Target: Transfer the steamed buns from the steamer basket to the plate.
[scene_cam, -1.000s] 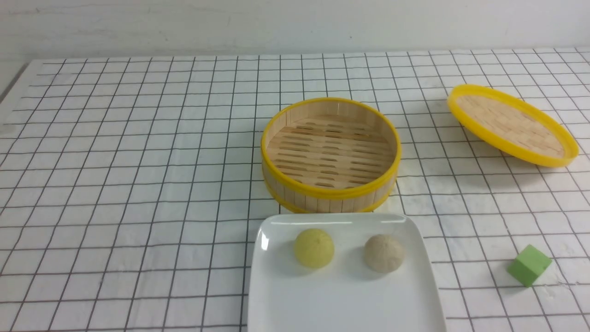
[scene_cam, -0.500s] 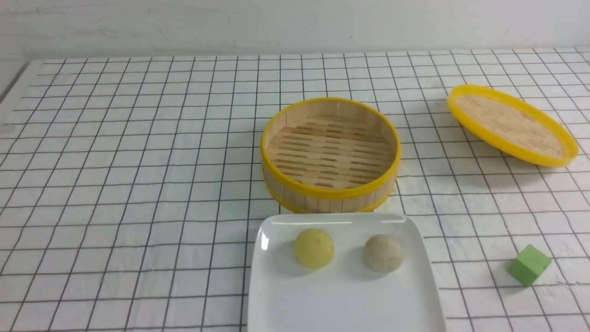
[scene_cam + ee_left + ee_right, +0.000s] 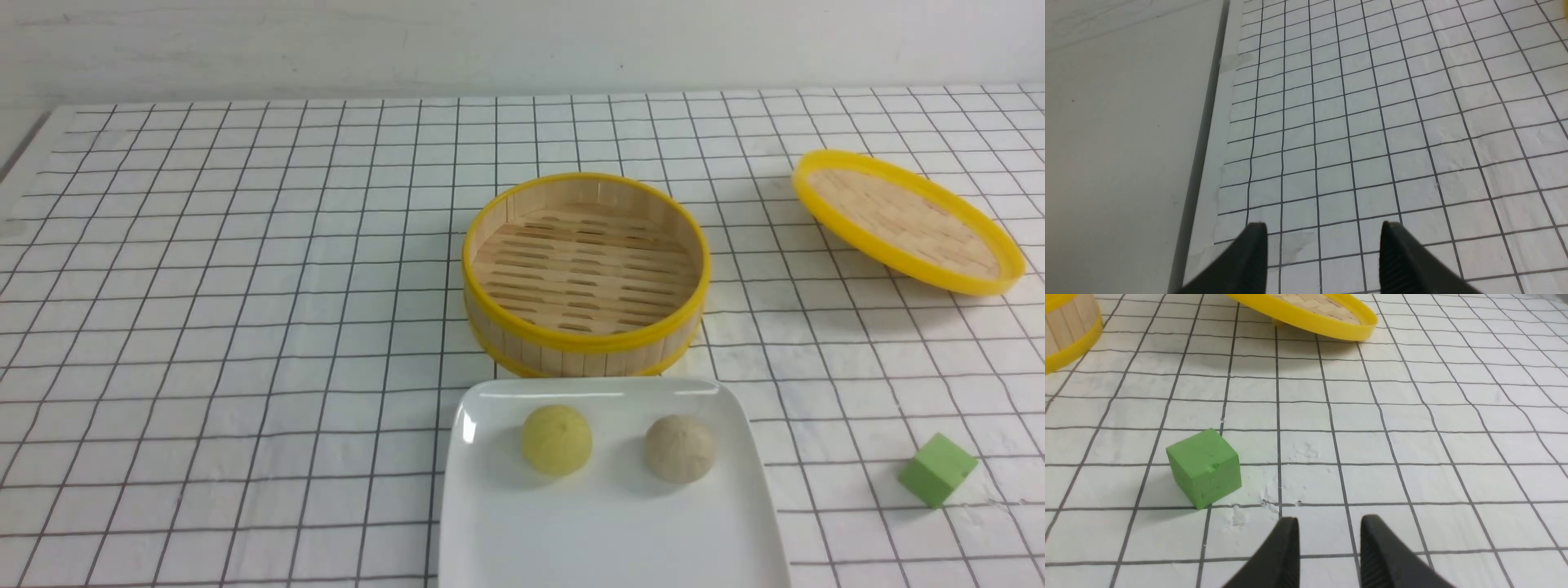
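Note:
In the front view the pale yellow bun and the beige-white bun sit side by side on the white plate at the table's near edge. The steamer basket stands just behind the plate, with nothing in it; a piece of its wall shows in the right wrist view. Neither arm shows in the front view. My left gripper is open and empty over bare grid cloth near the table's left edge. My right gripper is open and empty, near the green cube.
The shallow yellow-rimmed woven lid lies tilted at the back right, also in the right wrist view. A green cube sits right of the plate, also in the right wrist view. The table's left edge shows in the left wrist view.

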Robot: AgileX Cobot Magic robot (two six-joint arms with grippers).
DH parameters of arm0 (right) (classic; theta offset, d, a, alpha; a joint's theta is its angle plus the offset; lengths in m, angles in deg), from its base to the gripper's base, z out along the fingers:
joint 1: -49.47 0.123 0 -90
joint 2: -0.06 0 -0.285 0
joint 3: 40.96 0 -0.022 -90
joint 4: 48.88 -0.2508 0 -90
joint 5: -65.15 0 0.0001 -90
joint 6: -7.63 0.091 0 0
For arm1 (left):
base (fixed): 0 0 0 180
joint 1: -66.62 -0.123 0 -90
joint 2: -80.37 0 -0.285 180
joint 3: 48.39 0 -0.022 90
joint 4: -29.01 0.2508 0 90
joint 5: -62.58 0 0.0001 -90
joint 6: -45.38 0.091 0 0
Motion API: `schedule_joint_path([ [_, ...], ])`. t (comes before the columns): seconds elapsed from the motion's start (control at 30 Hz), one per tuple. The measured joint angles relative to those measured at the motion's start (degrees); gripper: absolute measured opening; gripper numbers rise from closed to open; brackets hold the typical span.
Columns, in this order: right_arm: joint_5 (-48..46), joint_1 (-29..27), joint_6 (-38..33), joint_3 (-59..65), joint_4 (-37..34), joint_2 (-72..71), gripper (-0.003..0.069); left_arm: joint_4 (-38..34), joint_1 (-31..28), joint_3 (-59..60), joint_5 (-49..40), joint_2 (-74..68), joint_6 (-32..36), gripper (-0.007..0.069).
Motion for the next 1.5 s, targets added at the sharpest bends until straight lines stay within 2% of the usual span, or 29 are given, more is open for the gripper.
schedule_joint_path([
  [0.8,0.0,0.0,-0.2,0.0,-0.2,0.0,0.0238,0.0,0.0,0.0,0.0,0.0,0.0,0.0391],
  [1.1,0.0,0.0,-0.2,0.0,-0.2,0.0,0.0239,2.3,-0.2,0.0,0.0,0.0,0.0,0.0391],
  [1.23,0.0,0.0,-0.2,0.0,-0.2,0.0,0.0239,1.0,-4.0,0.0,0.5,0.0,-2.7,0.0391],
  [1.27,0.0,0.0,-0.2,0.0,-0.2,0.0,0.0239,0.3,-6.9,0.4,3.1,0.0,-5.0,0.0391],
  [1.3,0.0,0.0,-0.2,0.0,-0.2,0.0,0.0239,0.2,-7.3,0.4,3.6,0.0,-5.7,0.0391],
  [1.33,0.0,0.0,-0.2,0.0,-0.2,0.0,0.0239,0.0,-10.8,1.5,8.8,0.0,-8.9,0.0391],
  [1.37,0.0,0.0,-0.2,0.0,-0.2,0.0,0.0239,-0.2,-12.3,2.0,10.5,0.0,-10.3,0.0391],
  [1.4,0.0,0.0,-0.2,0.0,-0.2,0.0,0.0239,-0.2,-12.6,2.4,11.6,0.0,-10.6,0.0391],
  [1.5,0.0,0.0,-0.2,0.0,-0.2,0.0,0.0239,-3.7,-19.2,9.1,21.9,0.0,-13.2,0.0391],
])
